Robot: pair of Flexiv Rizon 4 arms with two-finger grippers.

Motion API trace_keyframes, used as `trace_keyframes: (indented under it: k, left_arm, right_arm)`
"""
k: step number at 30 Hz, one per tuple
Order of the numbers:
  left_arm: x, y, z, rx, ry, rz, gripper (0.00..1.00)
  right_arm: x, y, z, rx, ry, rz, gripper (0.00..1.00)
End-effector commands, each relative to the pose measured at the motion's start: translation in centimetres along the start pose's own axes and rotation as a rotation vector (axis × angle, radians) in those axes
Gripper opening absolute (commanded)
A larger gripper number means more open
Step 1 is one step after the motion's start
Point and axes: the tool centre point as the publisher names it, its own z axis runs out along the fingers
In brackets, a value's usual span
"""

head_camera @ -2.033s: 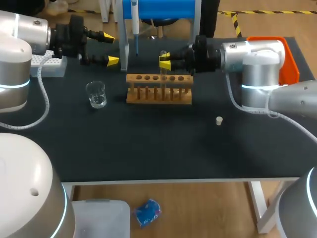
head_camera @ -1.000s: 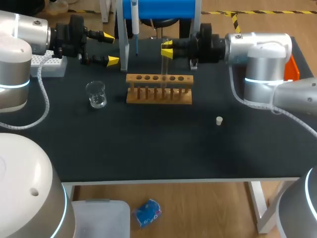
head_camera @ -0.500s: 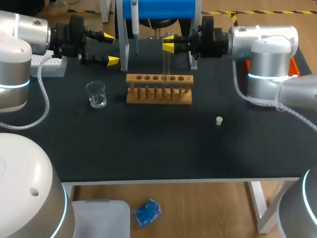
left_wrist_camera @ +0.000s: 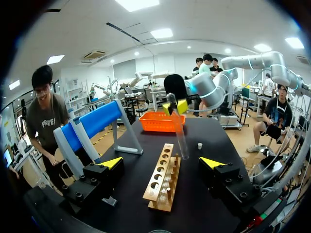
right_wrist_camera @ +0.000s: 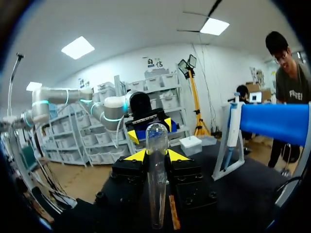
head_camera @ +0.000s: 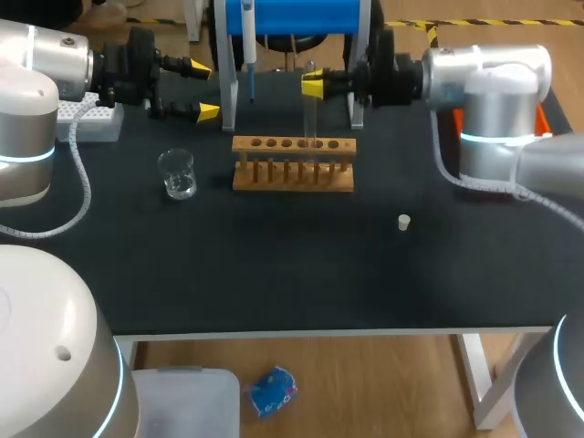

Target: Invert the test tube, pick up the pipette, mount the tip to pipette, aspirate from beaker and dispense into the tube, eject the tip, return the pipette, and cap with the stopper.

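Observation:
My right gripper (head_camera: 313, 87) is shut on a clear test tube (head_camera: 310, 114), held upright over the wooden rack (head_camera: 294, 162). The tube's lower end hangs just above the rack's holes. In the right wrist view the test tube (right_wrist_camera: 156, 179) stands between the yellow tips of the right gripper (right_wrist_camera: 156, 156), open end up. My left gripper (head_camera: 203, 89) is open and empty at the back left, beside the stand. The pipette (head_camera: 248, 46) hangs on the blue stand (head_camera: 292, 14). The glass beaker (head_camera: 176, 173) stands left of the rack. A small white stopper (head_camera: 403, 221) lies to the rack's right.
A white tip box (head_camera: 91, 119) sits at the far left under my left arm. An orange bin (head_camera: 534, 119) stands at the back right behind my right arm. From the left gripper (left_wrist_camera: 162, 162), the rack (left_wrist_camera: 163, 177) lies just ahead, with the tube (left_wrist_camera: 179, 131) above it.
My right gripper has risen with the test tube, drawing it up out of the rack. The left arm has stayed where it was.

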Motion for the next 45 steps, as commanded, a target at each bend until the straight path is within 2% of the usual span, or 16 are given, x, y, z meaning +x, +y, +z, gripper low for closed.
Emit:
trace_keyframes:
  k: [1, 2, 8, 10, 23, 24, 28, 30, 31, 45]
  left_arm:
    - [0.0, -0.1, -0.1, -0.002, 0.002, -0.001, 1.00]
    - [0.0, -0.1, -0.1, -0.002, 0.002, -0.001, 1.00]
    - [0.0, -0.1, -0.1, -0.002, 0.002, -0.001, 1.00]
    - [0.0, -0.1, -0.1, -0.002, 0.002, -0.001, 1.00]
    - [0.0, -0.1, -0.1, -0.002, 0.002, -0.001, 1.00]
    - [0.0, -0.1, -0.1, -0.002, 0.002, -0.001, 1.00]
    - [0.0, -0.1, -0.1, -0.002, 0.002, -0.001, 1.00]
    - [0.0, -0.1, -0.1, -0.002, 0.002, -0.001, 1.00]
    - [0.0, -0.1, -0.1, -0.002, 0.002, -0.001, 1.00]
    - [0.0, -0.1, -0.1, -0.002, 0.002, -0.001, 1.00]
  right_arm:
    - [-1.0, 0.6, -0.2, 0.049, 0.006, 0.466, 0.00]
    - [-1.2, 0.7, -0.1, 0.050, 0.000, 0.566, 0.00]
    - [-1.7, 1.0, 0.1, 0.044, -0.031, 0.990, 0.00]
    - [-1.8, 1.0, 0.1, 0.032, -0.065, 1.079, 0.00]
    - [-1.8, 1.0, 0.2, 0.034, -0.068, 1.083, 0.00]
    - [-1.9, 0.9, 0.1, 0.034, -0.041, 1.175, 0.00]
    - [-2.1, 0.6, 0.0, 0.052, 0.005, 1.391, 0.00]
    - [-2.3, 0.4, 0.0, 0.059, -0.006, 1.413, 0.00]
    - [-2.4, 0.3, 0.0, 0.061, 0.012, 1.471, 0.00]
    - [-2.9, -0.3, -0.5, 0.076, -0.026, 1.458, 0.00]
